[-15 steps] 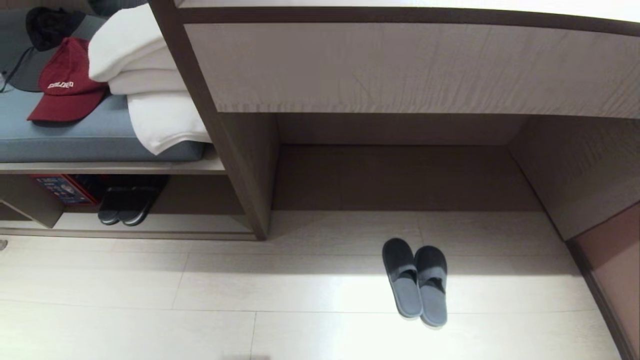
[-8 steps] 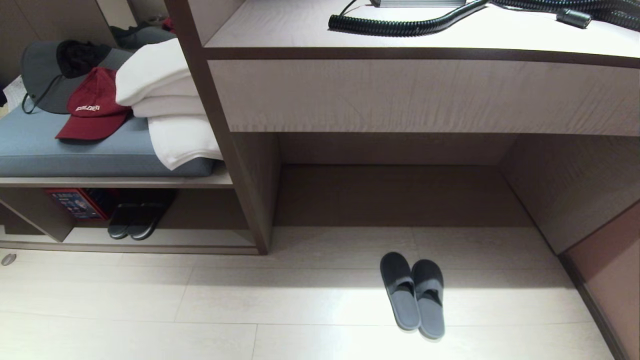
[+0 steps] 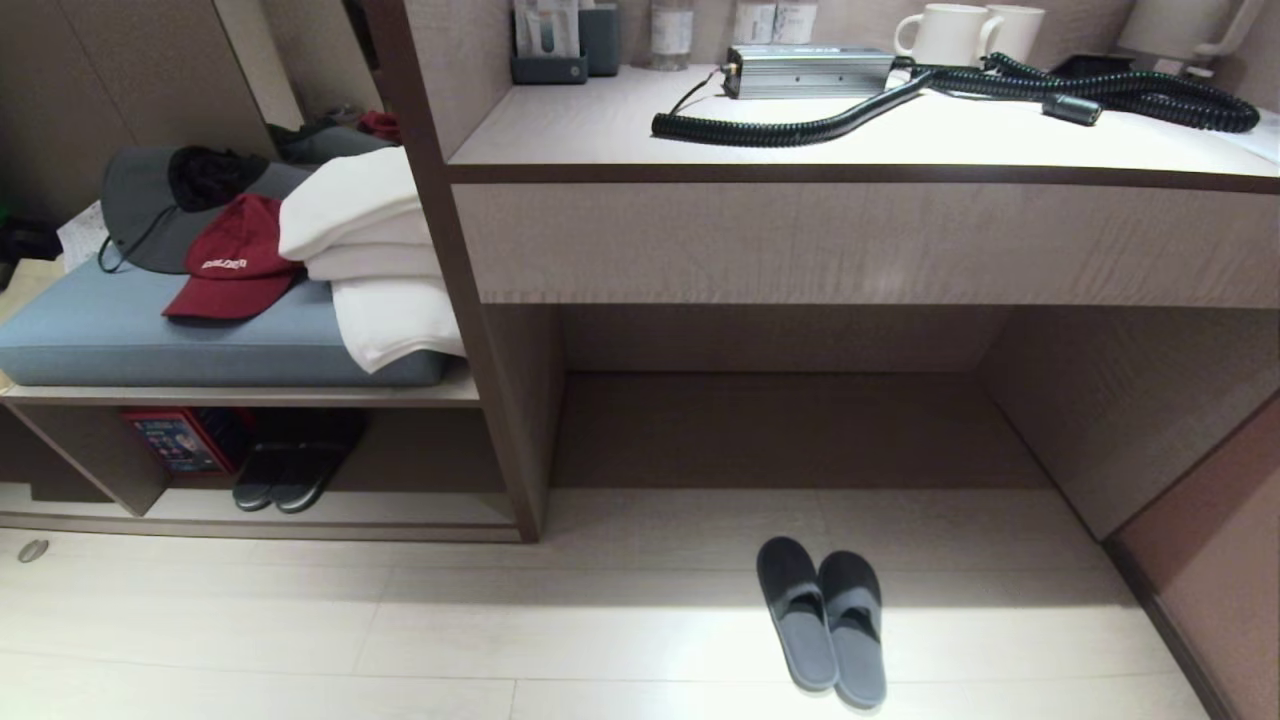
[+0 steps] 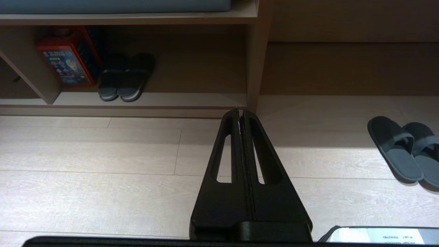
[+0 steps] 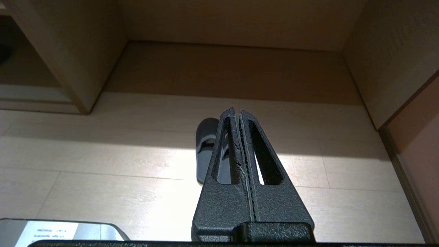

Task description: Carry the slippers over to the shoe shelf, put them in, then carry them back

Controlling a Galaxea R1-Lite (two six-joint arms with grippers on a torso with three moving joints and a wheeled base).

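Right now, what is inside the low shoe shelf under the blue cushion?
Inside the shoe shelf stand a black pair of slippers and a red box beside it. The deep back of the cubby is in shadow but can be seen.

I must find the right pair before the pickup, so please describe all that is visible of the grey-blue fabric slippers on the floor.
The grey-blue fabric slippers are flat open-heel slides, each with a wide darker toe band and a paler insole. They lie side by side, touching, soles down on the pale wood-look floor, toes toward the open space under the long wood-fronted desk, just in front of it. Light falls on their heel halves, while the toes are in shadow. Neither gripper touches them; in the right wrist view they sit behind the shut right gripper.
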